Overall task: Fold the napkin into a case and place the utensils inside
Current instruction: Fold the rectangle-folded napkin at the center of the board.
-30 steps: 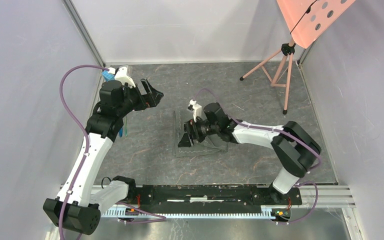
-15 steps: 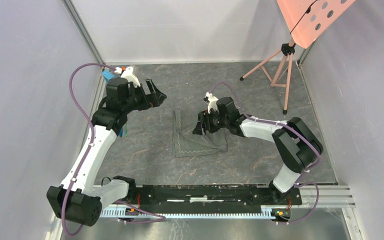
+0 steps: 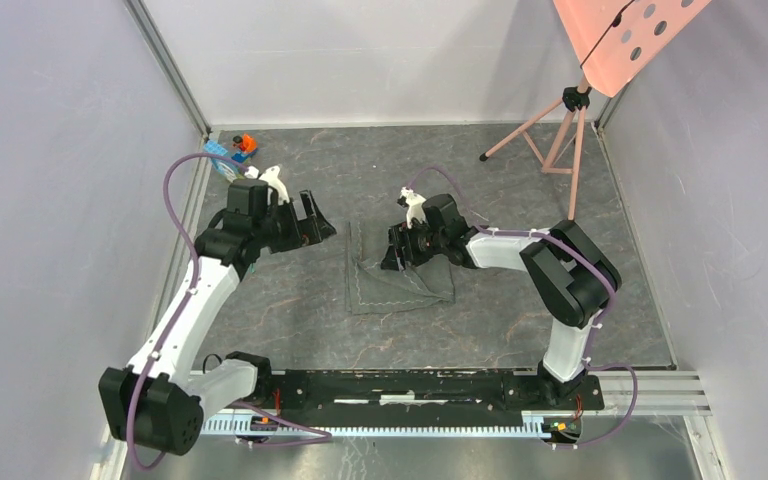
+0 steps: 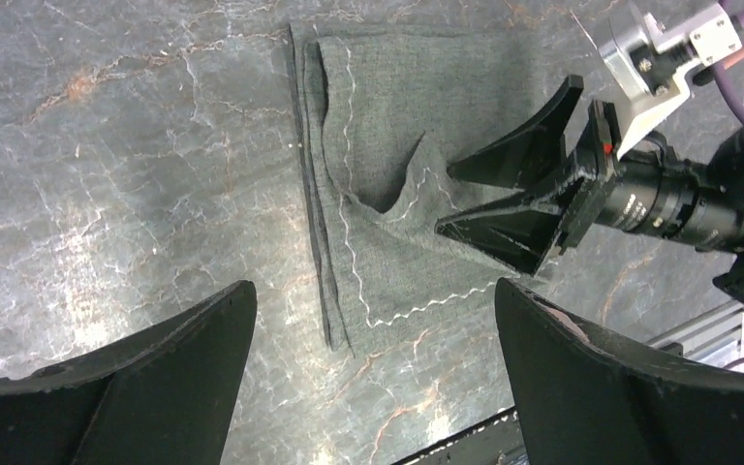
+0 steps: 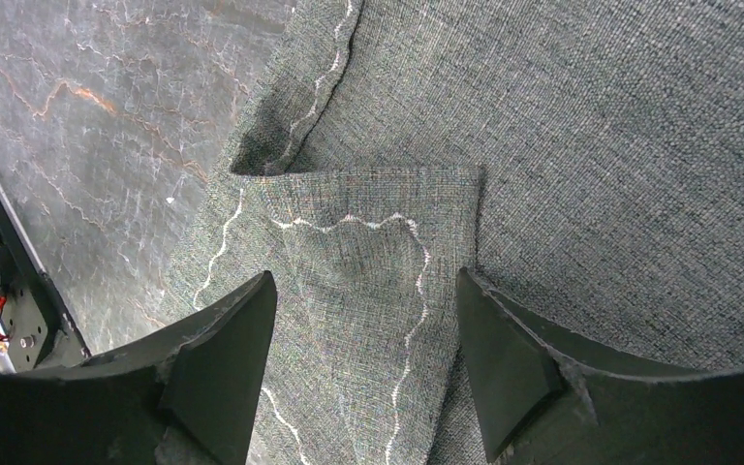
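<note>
The dark grey napkin [image 3: 400, 283] lies partly folded at mid-table, with layered edges along its left side [image 4: 322, 252]. A corner flap with pale wavy stitching [image 5: 358, 262] stands puckered on it. My right gripper [image 3: 396, 252] hangs low over the napkin's far part. It is open, its jaws [image 5: 366, 279] straddling that flap with cloth showing between them and a gap on each side. The left wrist view shows its fingers [image 4: 513, 218] beside a raised peak of cloth. My left gripper [image 3: 317, 222] is open just left of the napkin, its jaws [image 4: 373, 293] empty. The utensils are out of view.
Blue and orange toy blocks [image 3: 232, 150] sit in the far left corner. A pink tripod [image 3: 558, 140] carrying a salmon perforated panel [image 3: 625, 35] stands at the far right. Pale walls close in the marbled table [image 3: 500, 200] on three sides.
My right gripper has moved from the napkin's near middle toward its far edge and its jaws have narrowed a little. The left gripper has come down and closer to the napkin's left edge.
</note>
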